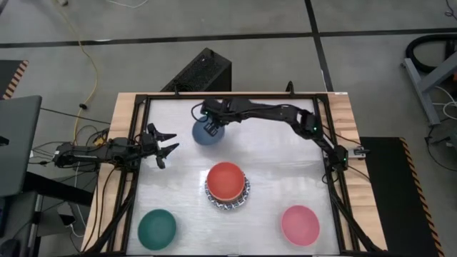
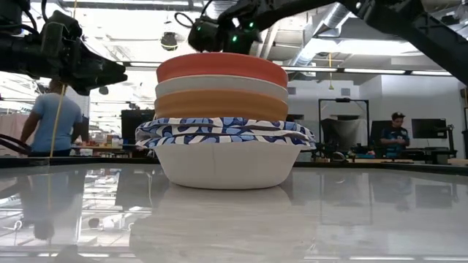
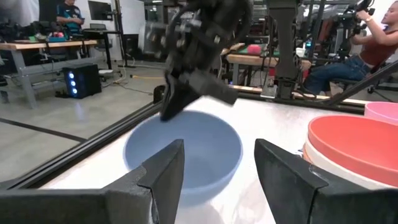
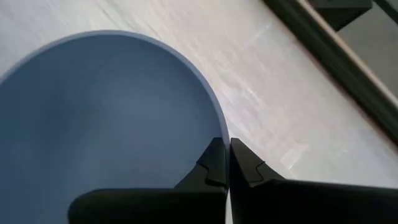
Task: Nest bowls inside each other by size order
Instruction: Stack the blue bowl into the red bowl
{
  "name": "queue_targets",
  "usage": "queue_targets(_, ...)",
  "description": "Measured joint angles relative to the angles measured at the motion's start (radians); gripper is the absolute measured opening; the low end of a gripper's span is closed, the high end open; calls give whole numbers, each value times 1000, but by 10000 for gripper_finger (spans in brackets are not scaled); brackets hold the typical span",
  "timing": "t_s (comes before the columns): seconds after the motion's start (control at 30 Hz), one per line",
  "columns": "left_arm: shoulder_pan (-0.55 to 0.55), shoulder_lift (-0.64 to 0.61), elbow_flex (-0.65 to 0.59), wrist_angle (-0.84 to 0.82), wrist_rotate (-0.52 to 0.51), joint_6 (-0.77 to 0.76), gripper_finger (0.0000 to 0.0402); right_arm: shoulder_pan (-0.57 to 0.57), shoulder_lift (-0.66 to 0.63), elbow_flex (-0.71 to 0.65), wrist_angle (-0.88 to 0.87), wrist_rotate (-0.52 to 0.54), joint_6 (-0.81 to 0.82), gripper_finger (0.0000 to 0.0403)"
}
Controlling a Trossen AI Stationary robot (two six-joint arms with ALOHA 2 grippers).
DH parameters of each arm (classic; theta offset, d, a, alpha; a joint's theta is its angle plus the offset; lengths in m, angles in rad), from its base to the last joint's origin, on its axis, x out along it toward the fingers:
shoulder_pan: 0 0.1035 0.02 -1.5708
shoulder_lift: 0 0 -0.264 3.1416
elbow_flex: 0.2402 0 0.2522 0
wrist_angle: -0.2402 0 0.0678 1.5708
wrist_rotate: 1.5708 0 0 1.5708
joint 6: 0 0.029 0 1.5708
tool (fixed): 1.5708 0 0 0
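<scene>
Bowls are spread over the pale, glossy surface [image 1: 285, 160] in the high view: a plain slate-blue round bowl [image 1: 208, 133] held in the air just left of upper centre, a stack topped by a red bowl [image 1: 226, 180] at the middle, a dark green bowl [image 1: 157, 227] at lower left and a pink bowl [image 1: 300, 224] at lower right.

Only the low view is showing the stack's layers: red [image 2: 221, 66] on top, then a cream bowl [image 2: 221, 85], an orange bowl [image 2: 221, 104], shallow blue-and-white patterned bowls [image 2: 225, 132], and a plain white bowl [image 2: 223, 165] at the bottom. People are standing and sitting in the room behind.

The right gripper [image 1: 211, 126] is reaching in from the right of the high view to the slate-blue bowl. The right wrist view is showing what the overhead cannot: its jaws are pinched together on the bowl's thin rim [image 4: 214, 118], one finger inside and one outside.

The left gripper [image 1: 169, 145] is hovering at centre left of the high view, just left of the slate-blue bowl. In the left wrist view its jaws are standing well apart, holding nothing, with the slate-blue bowl [image 3: 184, 150] showing between them and the right gripper [image 3: 186, 93] above the far rim.
</scene>
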Motion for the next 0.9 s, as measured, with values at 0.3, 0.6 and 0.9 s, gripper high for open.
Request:
queue_targets(0.3, 0, 0, 0, 0, 0, 0, 185, -24, -152, 0, -118, 4, -36, 7)
queue_targets(0.6, 0, 0, 0, 0, 0, 0, 185, -51, -313, 2, -309, 27, 32, 9)
queue_targets(0.9, 0, 0, 0, 0, -1, 0, 185, -20, -431, 2, -521, 82, 142, 10)
